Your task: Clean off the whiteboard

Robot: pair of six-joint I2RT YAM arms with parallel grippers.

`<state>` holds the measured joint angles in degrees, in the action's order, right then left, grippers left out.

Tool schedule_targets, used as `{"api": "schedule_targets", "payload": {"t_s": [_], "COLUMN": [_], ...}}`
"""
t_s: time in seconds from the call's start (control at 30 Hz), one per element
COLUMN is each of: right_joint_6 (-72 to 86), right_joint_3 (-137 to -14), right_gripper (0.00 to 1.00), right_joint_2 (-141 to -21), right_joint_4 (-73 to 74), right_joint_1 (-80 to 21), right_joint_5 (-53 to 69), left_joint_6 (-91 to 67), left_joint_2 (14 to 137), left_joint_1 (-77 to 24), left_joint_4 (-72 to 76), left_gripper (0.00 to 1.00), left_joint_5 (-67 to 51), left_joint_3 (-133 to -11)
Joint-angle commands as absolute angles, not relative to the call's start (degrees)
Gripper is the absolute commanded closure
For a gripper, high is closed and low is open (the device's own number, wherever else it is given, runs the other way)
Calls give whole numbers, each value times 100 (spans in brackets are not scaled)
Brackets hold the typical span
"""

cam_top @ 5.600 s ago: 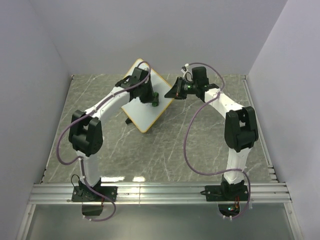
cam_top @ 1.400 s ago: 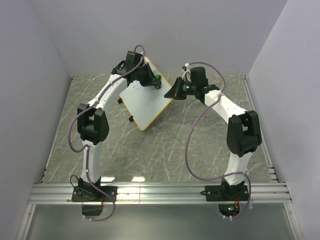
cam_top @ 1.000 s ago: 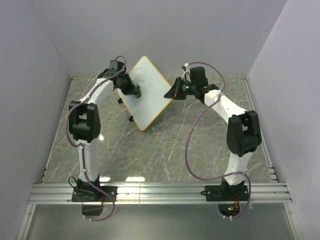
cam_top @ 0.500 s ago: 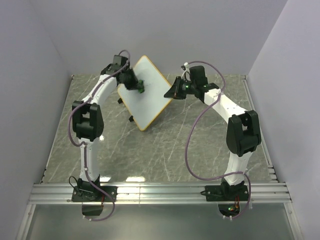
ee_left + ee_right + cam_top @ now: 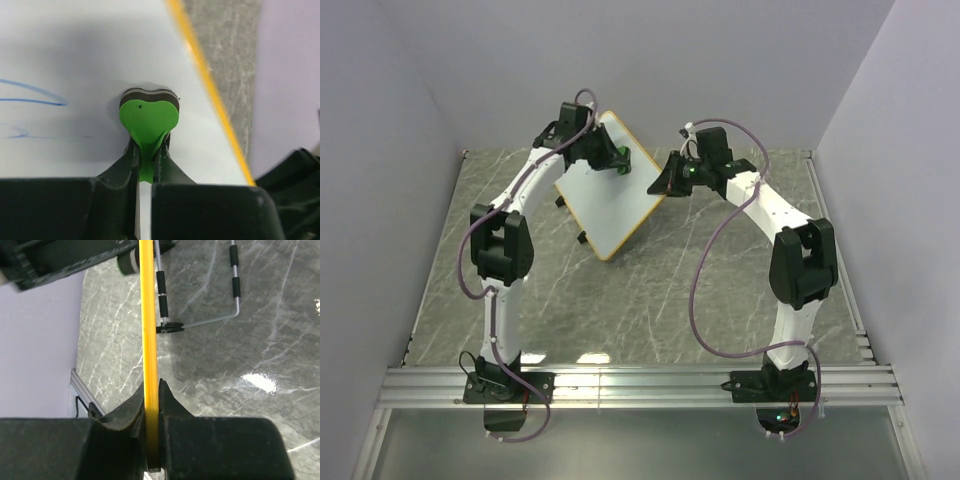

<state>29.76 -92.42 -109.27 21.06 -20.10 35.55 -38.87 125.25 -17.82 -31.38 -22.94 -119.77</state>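
Whiteboard mostly clean, some blue left

On the grey marble table (image 5: 720, 290), the white orange-framed whiteboard (image 5: 610, 205) stands tilted. The right gripper (image 5: 151, 390) pinches its frame edge, and the left gripper (image 5: 148, 150) clamps a green heart-shaped eraser (image 5: 149, 117) pressed to the board. Blue pen strokes (image 5: 30, 95) just beside it aren't wiped yet.

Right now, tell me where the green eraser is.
Left wrist view: the green eraser, clamped in the left gripper, presses the whiteboard near its orange edge.

"Where does the orange-framed rectangular whiteboard (image 5: 616, 208) stand?"

"Tilted, at the far middle of the grey marble tabletop (image 5: 650, 300). The left gripper (image 5: 613, 158) presses a green foam eraser (image 5: 148, 117) onto its far part. The right gripper (image 5: 662, 183) clamps its right edge."
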Motion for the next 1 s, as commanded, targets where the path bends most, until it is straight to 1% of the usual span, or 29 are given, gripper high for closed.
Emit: {"api": "schedule_targets", "payload": {"t_s": [0.0, 0.23, 0.47, 0.57, 0.7, 0.77, 0.9, 0.97], "right_joint_6": [2347, 2285, 2267, 2285, 2303, 2294, 2259, 2215], "right_joint_3": [-9369, -9036, -9158, -9263, -9316, -9334, -9439, -9483], "right_gripper": [100, 100, 100, 100, 100, 100, 100, 100], "right_joint_2": [-10978, -10749, -10845, -10933, -11030, -11074, -11171, -11215], "right_joint_4": [3357, 3436, 3542, 3568, 3568, 3568, 3656, 3735], "right_joint_1": [-2276, -2276, -2311, -2364, -2434, -2478, -2531, -2557], "right_joint_5": [3446, 3384, 3331, 3322, 3305, 3278, 3226, 3173], "left_joint_6": [-3929, -3525, -3252, -3296, -3217, -3234, -3533, -3472], "left_joint_2": [12753, 13446, 13465, 13333, 13263, 13245, 13070, 13122], "left_joint_1": [-1338, -888, -958, -1072, -1519, -1739, -1863, -1898], "left_joint_4": [-3209, -3463, -3437, -3445, -3472, -3445, -2981, -3006], "left_gripper": [100, 100, 100, 100, 100, 100, 100, 100], "left_joint_5": [-1846, -1740, -1977, -2232, -2767, -3075, -3436, -3446], "left_joint_3": [-11365, -11206, -11303, -11539, -12337, -12550, -12411, -12523]}}
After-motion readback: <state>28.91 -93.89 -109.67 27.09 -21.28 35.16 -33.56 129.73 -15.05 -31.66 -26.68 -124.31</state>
